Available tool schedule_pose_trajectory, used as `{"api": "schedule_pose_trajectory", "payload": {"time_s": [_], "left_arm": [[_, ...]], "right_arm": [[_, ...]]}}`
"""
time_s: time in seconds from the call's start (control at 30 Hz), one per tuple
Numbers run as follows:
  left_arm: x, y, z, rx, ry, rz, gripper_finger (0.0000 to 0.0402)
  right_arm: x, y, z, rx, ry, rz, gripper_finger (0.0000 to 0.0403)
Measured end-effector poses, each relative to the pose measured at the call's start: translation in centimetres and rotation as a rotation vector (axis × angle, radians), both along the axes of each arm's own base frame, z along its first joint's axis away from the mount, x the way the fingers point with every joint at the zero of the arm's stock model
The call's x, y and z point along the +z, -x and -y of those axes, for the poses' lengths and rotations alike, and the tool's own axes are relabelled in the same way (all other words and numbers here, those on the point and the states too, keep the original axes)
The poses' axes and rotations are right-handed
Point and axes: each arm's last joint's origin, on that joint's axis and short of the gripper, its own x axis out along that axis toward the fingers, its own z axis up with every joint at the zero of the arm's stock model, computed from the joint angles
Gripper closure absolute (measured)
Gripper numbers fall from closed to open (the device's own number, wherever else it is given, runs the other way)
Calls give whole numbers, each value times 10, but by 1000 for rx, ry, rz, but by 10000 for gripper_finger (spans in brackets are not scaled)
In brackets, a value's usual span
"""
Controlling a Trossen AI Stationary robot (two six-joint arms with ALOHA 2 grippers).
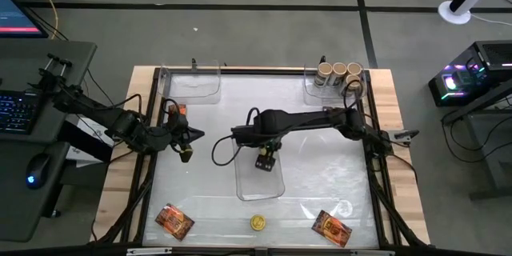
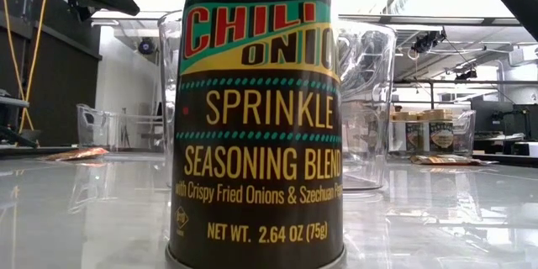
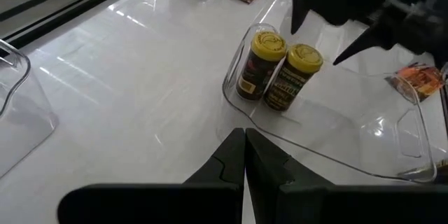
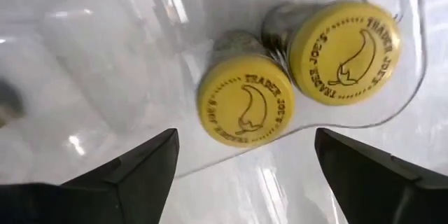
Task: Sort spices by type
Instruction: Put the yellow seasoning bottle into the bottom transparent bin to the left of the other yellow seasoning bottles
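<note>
Two yellow-lidded jars (image 4: pixel 245 108) (image 4: pixel 343 42) stand upright side by side on their bases at the far end of the middle clear tray (image 1: pixel 260 178). My right gripper (image 4: pixel 245 164) hovers open above them, one finger on either side of the nearer lid, touching neither jar. A third yellow-lidded jar (image 1: pixel 258 222) stands by the near edge and fills the low view (image 2: pixel 256 118). Several beige-lidded jars (image 1: pixel 339 71) stand in the far-right tray. Orange-red packets (image 1: pixel 174 220) (image 1: pixel 330 228) lie flat near the front. My left gripper (image 3: pixel 245 147) is shut, left of the middle tray.
A clear tray (image 1: pixel 192 84) sits at the far left corner. The middle tray's near half holds nothing. The white tabletop lies bare between the trays, and a raised frame (image 1: pixel 376 160) runs along the table's sides. Cables trail from both arms.
</note>
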Motion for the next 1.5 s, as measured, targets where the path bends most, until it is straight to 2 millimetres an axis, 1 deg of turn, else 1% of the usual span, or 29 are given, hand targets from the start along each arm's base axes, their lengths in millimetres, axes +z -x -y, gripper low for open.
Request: {"api": "schedule_pose_trajectory", "payload": {"time_s": [0.1,0.2,0.33,0.43,0.6,0.7,0.77,0.9,0.97,1.03,1.1,1.2,1.37,1.5], "left_arm": [[0,0,0,-12,9,-7,402],[-2,1,1,-28,33,-28,402],[-4,3,0,-19,49,-50,401],[-4,3,0,-18,50,-52,402],[-3,2,0,-44,18,-55,401],[-3,2,1,-73,-23,-66,401],[-3,2,1,-96,-56,-77,401],[-3,2,1,-135,-94,-93,401],[-4,2,1,-156,-84,-99,401],[-4,2,2,-168,-49,-100,402],[-4,2,3,-163,15,-92,401],[-4,2,8,-152,94,-79,402],[-7,1,22,-164,148,-74,402],[-12,-2,31,-134,165,-74,402]], "right_arm": [[12,1,-8,21,-29,41,79],[25,3,-26,100,-55,88,83],[42,16,-62,219,-64,140,84],[47,28,-90,259,-71,148,84],[50,46,-137,231,-100,158,84],[52,51,-164,205,-142,225,84],[54,50,-179,201,-161,305,84],[60,46,-198,232,-138,485,84],[64,43,-203,238,-136,561,84],[65,41,-206,238,-143,598,84],[62,38,-208,240,-143,603,84],[49,33,-213,305,-136,578,84],[17,18,-224,472,-97,559,84],[-7,9,-225,491,-78,514,84]]}}
